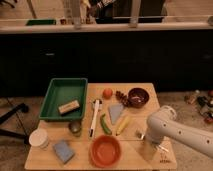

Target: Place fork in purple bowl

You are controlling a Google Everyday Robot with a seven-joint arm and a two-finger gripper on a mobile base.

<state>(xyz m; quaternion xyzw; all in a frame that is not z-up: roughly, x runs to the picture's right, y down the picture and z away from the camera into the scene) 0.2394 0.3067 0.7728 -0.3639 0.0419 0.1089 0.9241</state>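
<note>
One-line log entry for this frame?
hand: over near right corner of table | purple bowl: far right of table, apart from hand | fork: cannot make out where

The robot's arm (pixel 182 136) is white, thick and round, like a fat tube. It has a smooth, round bend, like an elbow. Below the bend it turns a pale tan colour. The pincer (pixel 151 154) is at that low end, over the near right corner of the tabletop (pixel 82 145).
</note>
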